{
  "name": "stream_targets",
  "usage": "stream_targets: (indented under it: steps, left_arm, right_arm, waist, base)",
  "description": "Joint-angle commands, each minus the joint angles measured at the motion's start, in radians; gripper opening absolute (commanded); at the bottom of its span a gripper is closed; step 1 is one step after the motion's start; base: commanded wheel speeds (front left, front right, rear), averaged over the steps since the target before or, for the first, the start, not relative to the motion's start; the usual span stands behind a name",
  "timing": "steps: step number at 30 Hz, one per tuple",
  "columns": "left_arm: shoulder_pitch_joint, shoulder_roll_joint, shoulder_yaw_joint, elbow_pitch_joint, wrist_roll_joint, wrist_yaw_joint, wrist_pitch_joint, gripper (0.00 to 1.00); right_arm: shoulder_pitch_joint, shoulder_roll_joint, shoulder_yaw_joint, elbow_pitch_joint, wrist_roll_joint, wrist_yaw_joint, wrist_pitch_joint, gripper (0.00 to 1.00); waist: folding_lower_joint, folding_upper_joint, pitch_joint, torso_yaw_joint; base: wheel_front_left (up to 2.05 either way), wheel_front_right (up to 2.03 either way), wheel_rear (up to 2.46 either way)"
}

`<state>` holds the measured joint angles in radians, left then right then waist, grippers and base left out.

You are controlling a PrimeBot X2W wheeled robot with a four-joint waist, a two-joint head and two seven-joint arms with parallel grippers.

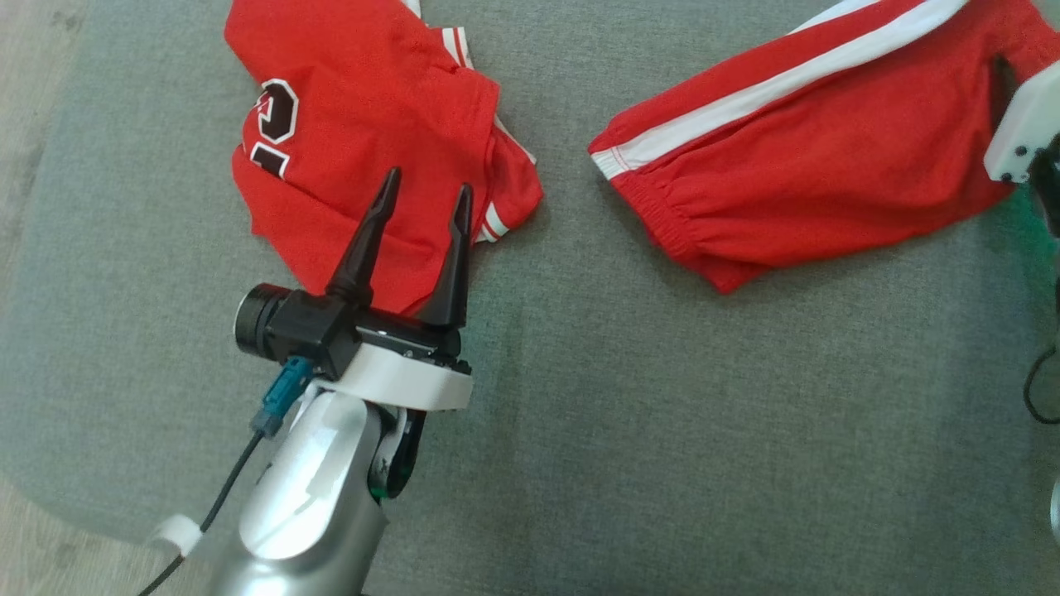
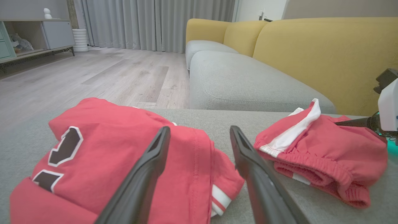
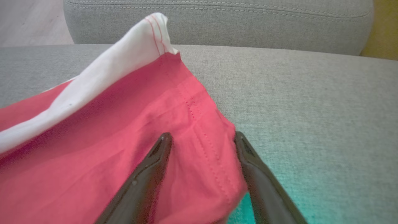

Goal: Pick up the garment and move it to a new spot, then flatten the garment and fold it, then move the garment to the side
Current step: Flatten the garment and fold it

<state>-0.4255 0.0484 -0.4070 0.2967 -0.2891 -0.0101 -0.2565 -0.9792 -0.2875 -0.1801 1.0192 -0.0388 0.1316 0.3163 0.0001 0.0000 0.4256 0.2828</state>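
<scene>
Red striped shorts [image 1: 811, 174], crumpled jersey [image 1: 373, 99], grey woven cushion [image 1: 662, 414]

- A home living room: a yellow-backed sofa [image 2: 311, 56] with grey seat cushions [image 2: 242, 84].
- Long grey curtains [image 2: 155, 25] hang above a pale wood-plank floor [image 2: 108, 77].
- A low cabinet [image 2: 37, 37] stands against the wall.
</scene>
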Motion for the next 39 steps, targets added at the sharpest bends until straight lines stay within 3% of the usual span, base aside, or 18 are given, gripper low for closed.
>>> stream_targets:
  steps: [1,2,3,4,12,19,28,33,39]
  left_arm:
    - [-0.024,0.008,0.041,-0.029,0.008,-0.003,-0.005,1.00]
    - [-0.024,0.007,0.045,-0.030,0.009,-0.003,-0.005,1.00]
    - [-0.023,0.006,0.048,-0.031,0.011,-0.003,-0.005,1.00]
    - [-0.023,0.006,0.051,-0.032,0.013,-0.003,-0.005,1.00]
    - [-0.010,0.004,0.073,-0.026,0.032,-0.012,-0.005,1.00]
    - [0.025,0.003,0.096,-0.020,0.044,-0.015,-0.005,1.00]
    - [0.059,0.003,0.117,-0.019,0.058,-0.023,-0.005,1.00]
    - [0.066,0.003,0.123,-0.020,0.059,-0.026,-0.005,1.00]
    - [0.079,0.002,0.132,-0.009,0.063,-0.027,-0.005,1.00]
  right_arm:
    - [0.010,0.013,0.027,0.006,-0.008,-0.001,0.019,1.00]
    - [0.006,0.015,0.034,0.023,-0.003,-0.001,0.026,0.87]
    - [0.001,0.017,0.043,0.037,0.003,-0.001,0.030,0.33]
    - [-0.005,0.019,0.053,0.047,0.010,-0.001,0.031,0.00]
    - [-0.027,-0.037,0.107,0.072,0.073,-0.001,-0.036,0.00]
    - [0.048,-0.110,0.126,0.068,0.111,-0.001,-0.105,0.00]
    - [0.162,-0.196,0.036,0.070,0.128,-0.001,-0.144,0.00]
    - [0.180,-0.179,-0.003,0.060,0.115,-0.001,-0.179,0.00]
    - [0.179,-0.098,0.004,0.018,0.111,-0.001,-0.235,0.00]
  waist:
    - [-0.0001,0.0000,0.001,-0.003]
    - [-0.0001,0.0000,0.002,-0.005]
    - [-0.0001,0.0000,0.003,-0.009]
    - [-0.0001,0.0000,0.004,-0.013]
    - [-0.0001,0.0000,-0.026,-0.060]
    - [-0.0001,0.0000,-0.096,-0.112]
    - [-0.0001,0.0000,-0.148,-0.150]
    - [-0.0001,0.0000,-0.157,-0.152]
    - [-0.0001,0.0000,-0.189,-0.156]
  base:
    - [0.00,0.00,0.00]
    - [0.00,0.00,0.00]
    - [0.00,0.00,0.00]
    - [0.00,0.00,0.00]
    - [0.00,0.00,0.00]
    - [0.00,0.00,0.00]
    - [0.00,0.00,0.00]
    - [0.00,0.00,0.00]
    - [0.00,0.00,0.00]
